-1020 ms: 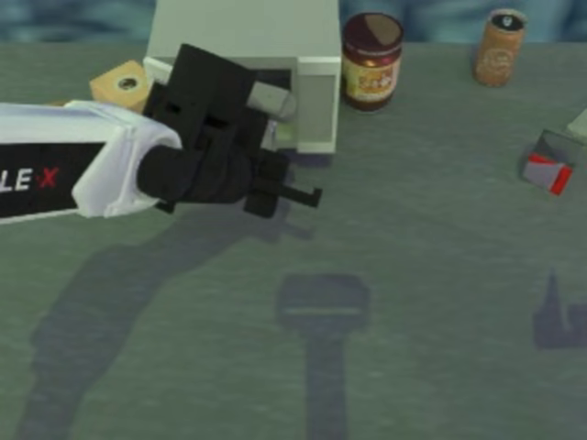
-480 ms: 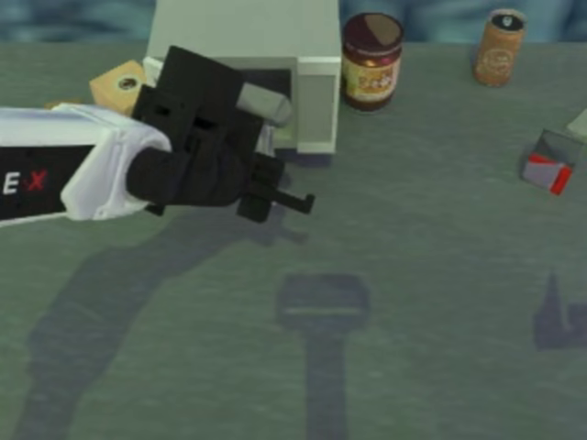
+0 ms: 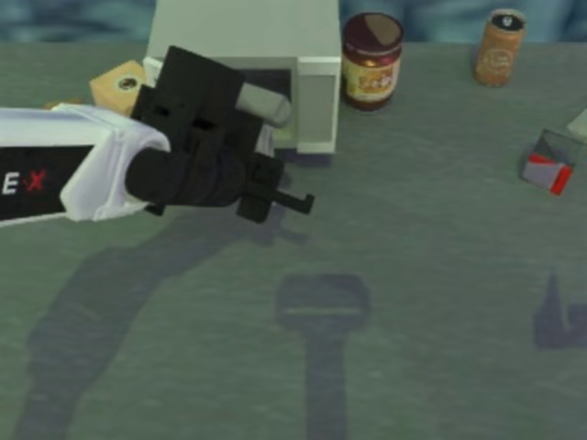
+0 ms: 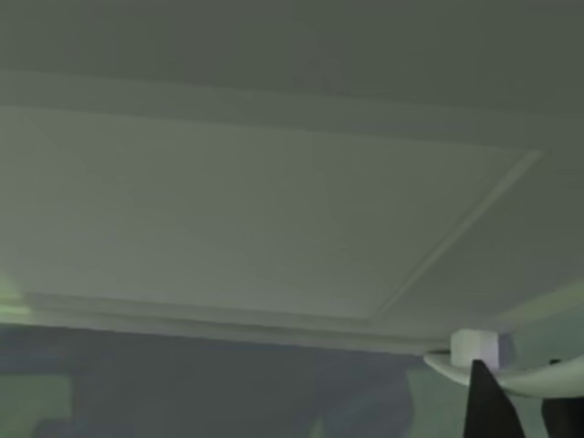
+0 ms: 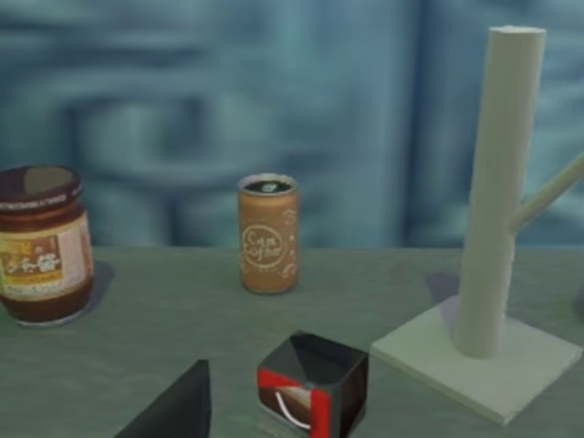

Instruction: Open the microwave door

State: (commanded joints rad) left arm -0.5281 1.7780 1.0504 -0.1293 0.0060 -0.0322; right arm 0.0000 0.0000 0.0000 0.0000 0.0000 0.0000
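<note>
One arm works here: your left gripper (image 3: 292, 196), whose grip state you cannot tell, sits just in front of the microwave (image 3: 248, 41) at the far left, by the microwave door (image 3: 229, 110).

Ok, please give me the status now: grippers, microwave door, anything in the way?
Left gripper low at the microwave front. Microwave door fills the left wrist view. Right arm out of top view. Jar stands right of the microwave.

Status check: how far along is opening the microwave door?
Done: left tool sits at the microwave front, by the white handle of the microwave door. In hand: working that handle. Left: the swing itself; the arm hides how far the door stands open. Right arm parked, outside the top view.
</note>
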